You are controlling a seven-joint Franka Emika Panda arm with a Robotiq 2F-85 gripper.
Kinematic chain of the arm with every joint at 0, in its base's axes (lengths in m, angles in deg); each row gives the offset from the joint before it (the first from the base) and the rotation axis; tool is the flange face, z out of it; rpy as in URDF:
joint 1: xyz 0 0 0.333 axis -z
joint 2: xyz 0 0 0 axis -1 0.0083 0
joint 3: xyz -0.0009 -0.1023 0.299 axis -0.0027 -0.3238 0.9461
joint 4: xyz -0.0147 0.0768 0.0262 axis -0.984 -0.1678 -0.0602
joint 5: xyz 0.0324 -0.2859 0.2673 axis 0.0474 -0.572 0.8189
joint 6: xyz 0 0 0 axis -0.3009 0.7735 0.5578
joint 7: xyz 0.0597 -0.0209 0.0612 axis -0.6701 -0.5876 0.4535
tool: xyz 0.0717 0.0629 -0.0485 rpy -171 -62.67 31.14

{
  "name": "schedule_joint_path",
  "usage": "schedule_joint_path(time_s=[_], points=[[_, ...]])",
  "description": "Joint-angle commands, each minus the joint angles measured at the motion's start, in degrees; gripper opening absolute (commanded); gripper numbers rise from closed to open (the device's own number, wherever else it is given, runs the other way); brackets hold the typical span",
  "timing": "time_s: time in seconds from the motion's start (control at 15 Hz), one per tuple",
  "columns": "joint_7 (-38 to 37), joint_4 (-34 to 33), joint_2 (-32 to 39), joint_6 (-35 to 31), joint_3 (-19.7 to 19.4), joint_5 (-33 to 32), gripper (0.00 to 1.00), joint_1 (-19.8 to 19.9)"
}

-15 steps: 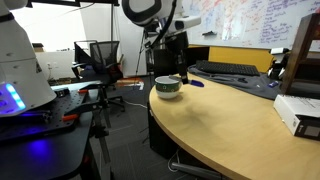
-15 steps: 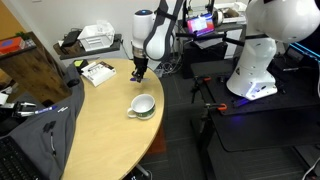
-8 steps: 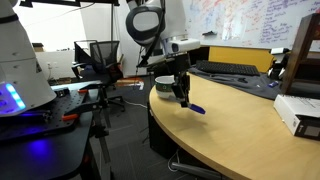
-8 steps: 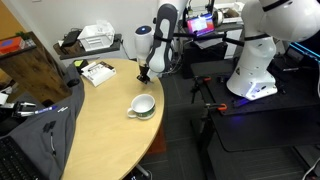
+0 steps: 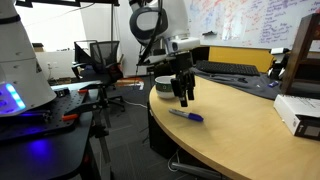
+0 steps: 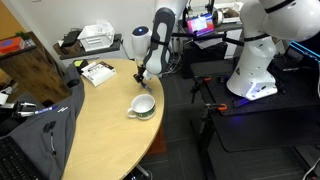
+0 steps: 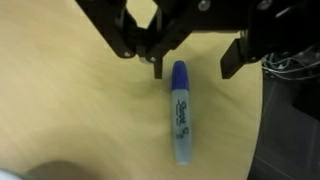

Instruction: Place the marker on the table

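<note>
A: Entry one, the tool?

B: Tool [image 5: 184, 100], dark, two-fingered, at the end of the white arm. It hangs above the worktop [image 5: 232, 132] with its tips pointing down. State: jaws spread and holding nothing. In the wrist view its fingers [image 7: 157, 66] stand well apart, with bare wood between them and the marker's dark end.

A: Entry two, the marker?

B: Marker [image 5: 186, 116], slim and blue. It lies flat on the worktop directly under the tool and apart from the fingertips. In the wrist view the marker [image 7: 180, 110] runs lengthwise away from the tool [image 7: 195, 66]. The darker end lies nearest the tool, between the two fingers. The paler end lies farthest off. Its barrel carries the word "Sharpie".

A: Is it touching anything else?

B: Only the worktop, as far as the views show. I can make the marker out in the exterior view from above.

A: Entry three, the worktop?

B: Light tan wood with a curved edge [image 6: 95, 130]. The tool works near that rim.

A: Other items?

B: Mug [image 5: 163, 86], white with a dark band, upright on the worktop, near the tool and apart from the marker. It shows in both exterior views [image 6: 142, 106]. A dark keyboard [image 5: 226, 68] lies well beyond the tool. A white box [image 5: 298, 113] lies well off to one side of it.
</note>
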Motion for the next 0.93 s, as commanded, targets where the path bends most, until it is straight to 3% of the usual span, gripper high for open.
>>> schedule_joint_path(time_s=[0.0,0.27,0.6,0.87], points=[[8.2,3.5,-13.3,8.7,5.9,-0.7,0.99,7.5],[14.4,2.7,-22.0,25.3,10.8,-3.2,1.00,13.0],[21.3,1.4,-26.5,43.4,15.7,-7.8,1.00,17.0],[22.5,4.3,-29.5,36.5,17.6,-12.7,1.00,17.9]])
